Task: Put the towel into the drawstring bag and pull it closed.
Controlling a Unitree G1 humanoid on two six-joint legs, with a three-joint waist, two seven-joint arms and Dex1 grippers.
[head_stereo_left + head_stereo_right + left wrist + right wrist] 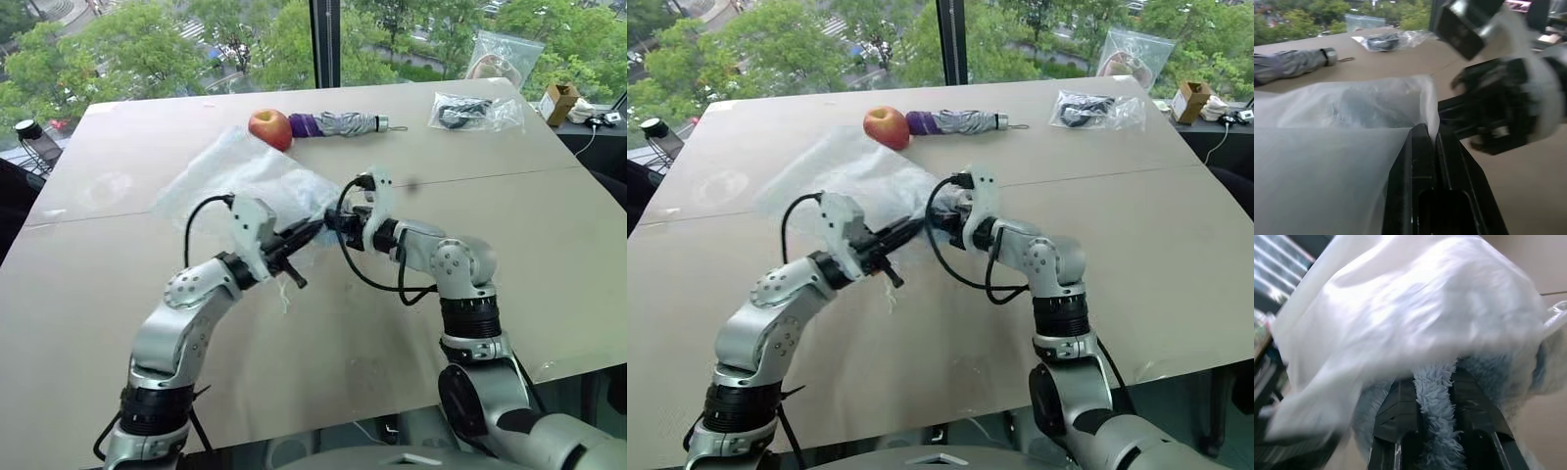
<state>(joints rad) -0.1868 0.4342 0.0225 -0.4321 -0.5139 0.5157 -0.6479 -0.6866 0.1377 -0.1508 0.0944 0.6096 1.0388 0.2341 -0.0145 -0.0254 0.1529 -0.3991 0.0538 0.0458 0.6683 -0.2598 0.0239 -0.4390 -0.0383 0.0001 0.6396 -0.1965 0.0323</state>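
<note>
The drawstring bag [250,176] is thin, semi-sheer white cloth; the towel [1437,416] is fluffy blue terry. The tabletop [118,294] looks matt tan, the apple [270,128] glossy.

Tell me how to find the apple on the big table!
Look at the far side of the big tan table, near the window. Just beyond the white drawstring bag sits the apple, touching the purple end of a folded grey umbrella. It is the only round, red and yellow thing there.
</note>
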